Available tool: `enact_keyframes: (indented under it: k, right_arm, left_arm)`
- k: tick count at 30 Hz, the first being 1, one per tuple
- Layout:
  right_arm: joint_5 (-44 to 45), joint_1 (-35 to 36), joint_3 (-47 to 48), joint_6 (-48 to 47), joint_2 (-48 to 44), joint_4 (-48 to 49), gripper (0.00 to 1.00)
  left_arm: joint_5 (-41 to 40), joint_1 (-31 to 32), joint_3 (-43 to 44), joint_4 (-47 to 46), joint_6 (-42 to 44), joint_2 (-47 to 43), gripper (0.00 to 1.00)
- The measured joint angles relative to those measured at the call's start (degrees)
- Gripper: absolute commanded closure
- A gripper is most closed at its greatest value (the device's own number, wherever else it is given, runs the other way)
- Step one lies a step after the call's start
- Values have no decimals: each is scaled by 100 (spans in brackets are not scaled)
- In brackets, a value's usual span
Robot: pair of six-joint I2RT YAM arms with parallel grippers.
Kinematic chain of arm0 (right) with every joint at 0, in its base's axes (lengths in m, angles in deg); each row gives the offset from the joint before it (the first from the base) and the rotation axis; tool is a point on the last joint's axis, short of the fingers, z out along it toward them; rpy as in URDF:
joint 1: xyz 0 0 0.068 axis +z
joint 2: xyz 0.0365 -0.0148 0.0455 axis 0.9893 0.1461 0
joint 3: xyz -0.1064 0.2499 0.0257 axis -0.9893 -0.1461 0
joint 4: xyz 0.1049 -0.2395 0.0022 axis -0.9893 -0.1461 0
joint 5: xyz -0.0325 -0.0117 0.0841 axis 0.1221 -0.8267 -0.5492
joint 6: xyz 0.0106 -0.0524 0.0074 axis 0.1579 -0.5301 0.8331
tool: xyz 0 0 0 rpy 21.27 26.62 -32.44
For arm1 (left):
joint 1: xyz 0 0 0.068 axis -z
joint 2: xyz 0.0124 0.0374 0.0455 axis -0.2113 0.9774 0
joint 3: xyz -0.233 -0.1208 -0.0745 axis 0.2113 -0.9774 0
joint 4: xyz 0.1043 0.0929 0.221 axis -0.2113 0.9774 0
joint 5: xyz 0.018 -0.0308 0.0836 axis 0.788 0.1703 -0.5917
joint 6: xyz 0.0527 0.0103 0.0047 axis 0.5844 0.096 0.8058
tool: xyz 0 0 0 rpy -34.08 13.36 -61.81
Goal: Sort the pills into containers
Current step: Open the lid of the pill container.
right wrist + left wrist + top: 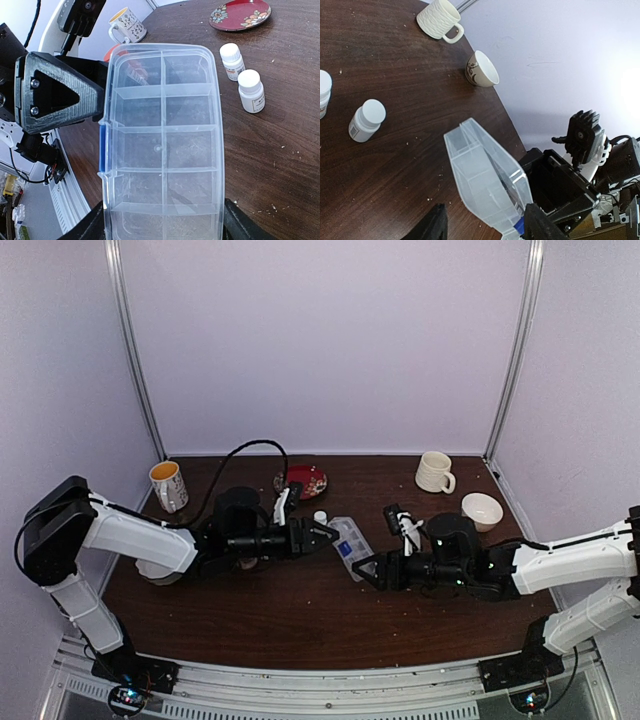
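The clear organizer box (pixel 162 150) with its small containers fills the right wrist view, and every cell I can see is empty. My right gripper (pixel 162 227) is shut on its near end, one finger pressed against each long side. A blue latch (pixel 102 150) sits on the box's left edge. In the left wrist view the same organizer box (pixel 487 185) lies between the fingers of my left gripper (pixel 487 225), which is open, with a gap at the left finger (pixel 431 226). From above, both grippers meet at the organizer box (pixel 350 537). The pills are out of view.
Two small white bottles (pixel 231 60) (pixel 251 90) stand just left of the box. A red plate (pixel 305 481) and a white mug with a yellow-orange inside (pixel 169 486) sit at the back left. A cream mug (pixel 434 472) and a white bowl (pixel 482 510) sit at the back right.
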Motion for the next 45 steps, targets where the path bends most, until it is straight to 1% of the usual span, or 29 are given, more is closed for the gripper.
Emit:
enact_keyframes:
  k: [1,4,6,21,27,30,34,36,38,41,43,45]
  right_arm:
    - [-22,0,0,0,0,17,44]
    - [-61,0,0,0,0,70,45]
    - [-83,0,-13,0,-2,79,45]
    - [-107,-28,-234,157,-446,111,45]
    - [-125,-31,-334,192,-492,232,44]
    - [-122,-37,-343,186,-494,225,42]
    - [-122,-52,-343,168,-452,225,41]
    - [-127,-52,-343,166,-400,232,41]
    - [-144,-52,-337,164,-326,243,41]
    - [-146,-52,-297,162,-236,247,42]
    - [-144,-52,-278,153,-199,245,41]
    - [-138,-52,-273,142,-166,236,42]
  left_arm:
    - [11,0,7,-26,-2,0,45]
    - [33,0,9,-66,-13,15,58]
    - [59,-2,42,-70,-37,44,61]
    - [170,-4,114,-212,-76,96,61]
    - [186,-4,114,-173,-79,96,63]
    - [188,-15,114,-98,-83,96,67]
    - [210,-46,114,-76,-131,96,73]
    - [205,-70,114,-61,-146,96,74]
    - [197,-96,114,-39,-155,96,72]
    - [197,-133,114,-17,-190,129,60]
    - [197,-146,114,-39,-249,179,55]
    - [205,-164,114,-94,-328,251,54]
